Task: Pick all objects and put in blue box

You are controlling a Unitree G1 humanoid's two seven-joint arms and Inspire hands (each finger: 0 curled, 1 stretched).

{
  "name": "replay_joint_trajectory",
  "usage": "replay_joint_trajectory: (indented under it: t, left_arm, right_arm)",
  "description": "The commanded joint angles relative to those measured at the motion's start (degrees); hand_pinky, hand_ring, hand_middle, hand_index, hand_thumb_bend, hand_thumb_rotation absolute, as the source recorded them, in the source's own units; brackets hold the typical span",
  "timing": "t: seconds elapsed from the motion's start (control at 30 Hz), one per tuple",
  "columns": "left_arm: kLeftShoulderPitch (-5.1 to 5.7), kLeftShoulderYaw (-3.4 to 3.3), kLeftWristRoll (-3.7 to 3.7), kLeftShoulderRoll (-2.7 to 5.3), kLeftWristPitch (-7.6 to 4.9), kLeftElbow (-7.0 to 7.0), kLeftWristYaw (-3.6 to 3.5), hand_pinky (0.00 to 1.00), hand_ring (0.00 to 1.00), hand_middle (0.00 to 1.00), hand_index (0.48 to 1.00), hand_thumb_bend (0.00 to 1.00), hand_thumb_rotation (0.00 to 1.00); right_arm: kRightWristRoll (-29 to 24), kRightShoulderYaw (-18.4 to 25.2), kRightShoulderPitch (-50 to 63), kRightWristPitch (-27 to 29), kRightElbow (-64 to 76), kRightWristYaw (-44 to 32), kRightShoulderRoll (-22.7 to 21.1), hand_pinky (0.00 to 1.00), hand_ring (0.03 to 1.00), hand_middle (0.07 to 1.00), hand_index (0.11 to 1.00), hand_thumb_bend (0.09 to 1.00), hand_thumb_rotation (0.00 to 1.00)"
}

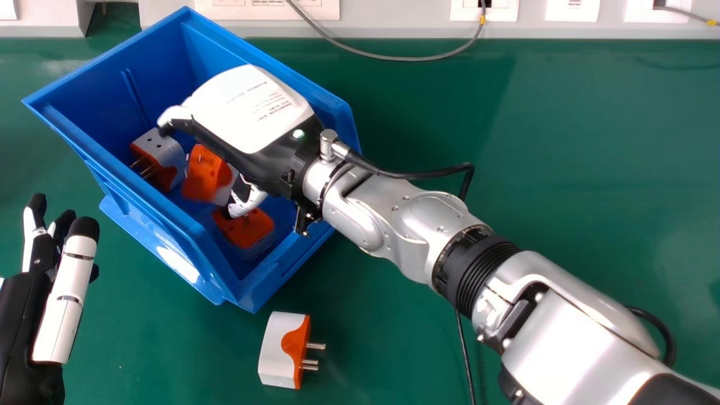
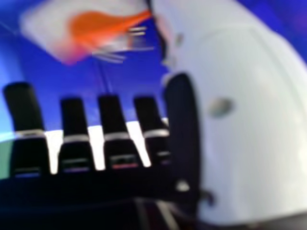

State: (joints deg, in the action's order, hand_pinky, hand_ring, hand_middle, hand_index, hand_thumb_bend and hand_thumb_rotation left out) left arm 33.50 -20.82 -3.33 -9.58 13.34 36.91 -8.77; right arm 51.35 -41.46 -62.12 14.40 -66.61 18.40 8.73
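Inside the blue box [image 1: 143, 216], my right hand [image 1: 247, 112] is palm down and partly open. In the right hand view my right hand [image 2: 113, 120] has partly curled, separated fingers. Three white-and-orange plug adapters are in the box: one [image 1: 163, 152] near its left wall, a blurred one [image 1: 205, 171] beside my hand and partly behind it, and one [image 1: 244, 228] lower, by my thumb. An adapter [image 2: 100, 28] appears blurred beyond the fingertips in the right hand view. Another adapter [image 1: 281, 349] lies on the table in front of the box, pins pointing right. My left hand [image 1: 64, 298] is open at the left edge.
The green table [image 1: 534, 140] extends right of the box. Behind it run a pale wall panel with sockets [image 1: 484, 10] and a grey cable [image 1: 394, 58]. A black cable [image 1: 416, 173] hangs along my right forearm. The box's raised walls surround my right hand.
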Motion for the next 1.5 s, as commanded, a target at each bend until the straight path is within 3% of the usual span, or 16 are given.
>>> replay_joint_trajectory:
  t: [0.0, 0.1, 0.23, 0.37, 0.47, 0.67, 0.97, 1.1, 1.2, 1.37, 1.47]
  left_arm:
    - [0.32, 0.11, 0.40, -0.25, 0.06, 2.09, 0.16, 0.91, 0.97, 1.00, 1.000, 0.39, 0.97]
    - [0.50, 0.22, 0.50, -0.07, -0.02, 1.95, 0.28, 0.91, 0.97, 1.00, 1.000, 0.40, 0.97]
    - [0.84, 0.36, 0.80, 0.10, -0.17, 1.84, 0.37, 0.91, 0.97, 1.00, 1.000, 0.40, 0.97]
    - [0.97, 0.61, 0.86, 0.30, 0.53, 2.62, 0.62, 0.92, 0.96, 1.00, 1.000, 0.41, 0.97]
    - [0.83, 0.67, 0.62, 0.42, 0.61, 2.38, 0.65, 0.92, 0.96, 0.99, 1.000, 0.41, 0.97]
    - [0.46, 0.63, 0.47, 0.31, 0.75, 2.28, 0.64, 0.91, 0.96, 0.99, 1.000, 0.40, 0.97]
    - [-0.29, 0.50, 0.75, -0.07, -0.04, 0.94, 0.52, 0.91, 0.96, 0.99, 1.000, 0.40, 0.97]
    - [0.18, 0.37, 0.54, 0.19, -1.00, 0.42, 0.38, 0.91, 0.97, 0.99, 1.000, 0.40, 0.97]
    - [1.00, 0.58, 0.78, 0.54, -1.89, 0.30, 0.45, 0.91, 0.97, 0.99, 1.000, 0.40, 0.97]
    - [2.88, 1.20, 0.91, 1.67, -4.51, -0.36, 0.58, 0.91, 0.97, 0.99, 1.000, 0.40, 0.97]
    - [4.02, 1.75, 1.76, 2.31, -7.00, -1.21, 0.67, 0.91, 0.96, 0.99, 1.000, 0.39, 0.97]
  right_arm:
    - [-0.29, -0.25, 0.08, -0.57, 2.14, 0.78, 0.75, 0.78, 0.929, 0.934, 0.928, 0.630, 0.08]
    - [-0.19, -0.37, 0.49, -0.81, 3.11, 1.34, 0.44, 0.87, 0.971, 0.973, 0.971, 0.658, 0.10]
    - [-0.38, -0.08, 1.36, -0.86, 4.98, 1.81, -0.10, 0.90, 0.989, 0.989, 0.988, 0.670, 0.12]
    - [-1.02, 0.78, 2.32, -0.90, 7.14, 1.67, -0.87, 0.93, 0.997, 0.997, 0.997, 0.669, 0.11]
    - [-1.24, 1.34, 3.65, -1.13, 9.75, 1.57, -1.71, 0.94, 0.999, 0.999, 0.998, 0.617, 0.05]
    - [-1.43, 2.66, 9.03, -2.11, 20.44, 0.43, -5.51, 0.95, 1.000, 1.000, 0.973, 0.408, 0.01]
    - [-1.62, 6.22, 24.84, -6.57, 48.99, -4.75, -12.97, 0.94, 1.000, 1.000, 0.950, 0.567, 0.00]
    - [-1.84, 8.69, 33.69, -8.90, 62.76, -7.86, -15.82, 0.94, 1.000, 1.000, 0.951, 0.571, 0.02]
    - [-2.19, 10.64, 41.12, -9.76, 72.45, -10.01, -18.10, 0.94, 1.000, 1.000, 0.951, 0.571, 0.02]
    - [-3.33, 13.16, 54.18, -8.21, 82.56, -10.28, -21.67, 0.90, 0.986, 0.986, 0.937, 0.580, 0.04]
    - [-4.47, 14.70, 60.82, -6.78, 85.69, -10.11, -23.53, 0.88, 0.974, 0.972, 0.924, 0.587, 0.04]
